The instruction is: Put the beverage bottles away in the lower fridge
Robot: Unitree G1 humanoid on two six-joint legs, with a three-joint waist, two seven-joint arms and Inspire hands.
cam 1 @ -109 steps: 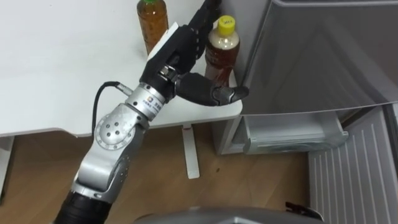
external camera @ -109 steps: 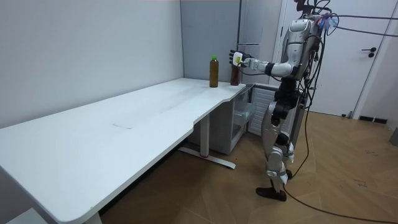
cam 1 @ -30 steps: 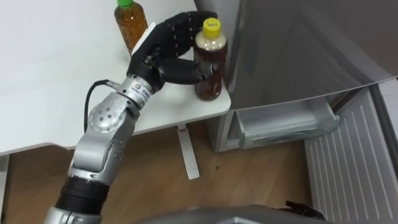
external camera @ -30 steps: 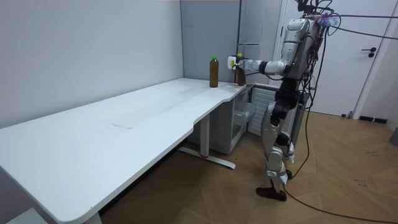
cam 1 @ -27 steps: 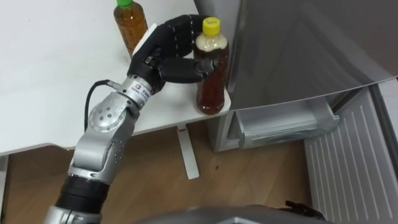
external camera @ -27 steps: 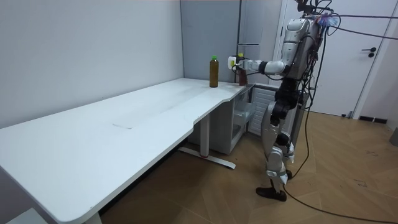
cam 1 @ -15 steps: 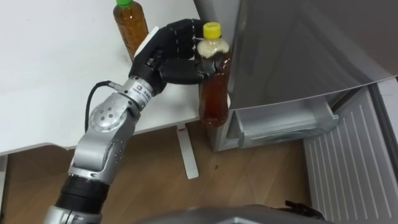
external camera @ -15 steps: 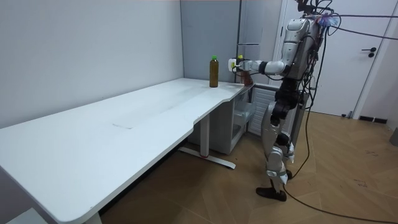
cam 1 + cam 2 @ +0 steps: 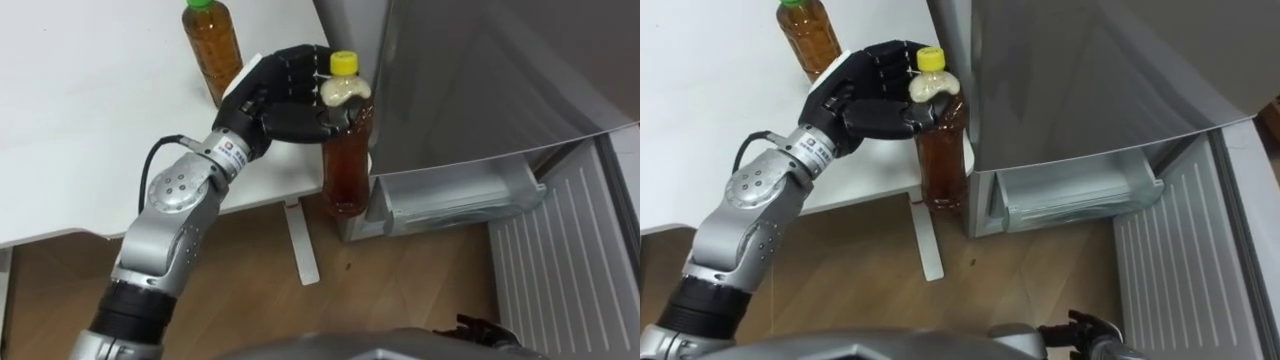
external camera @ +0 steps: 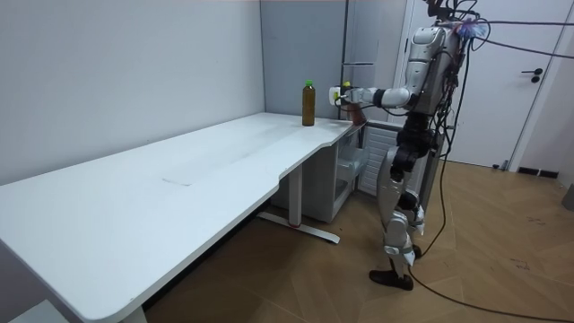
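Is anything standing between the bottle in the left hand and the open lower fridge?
Nothing visible does. The left hand is curled round the yellow-capped bottle, which hangs clear of the table corner, right beside the open lower fridge bin. The green-capped bottle stands back on the table, out of the path.

A long white desk [image 10: 179, 179] ran along the pale wall [image 10: 134, 72], its far corner by a grey partition [image 10: 300, 45]. Wooden floor [image 10: 502, 260] lay beneath; a white door [image 10: 541, 90] stood at the room view's right.
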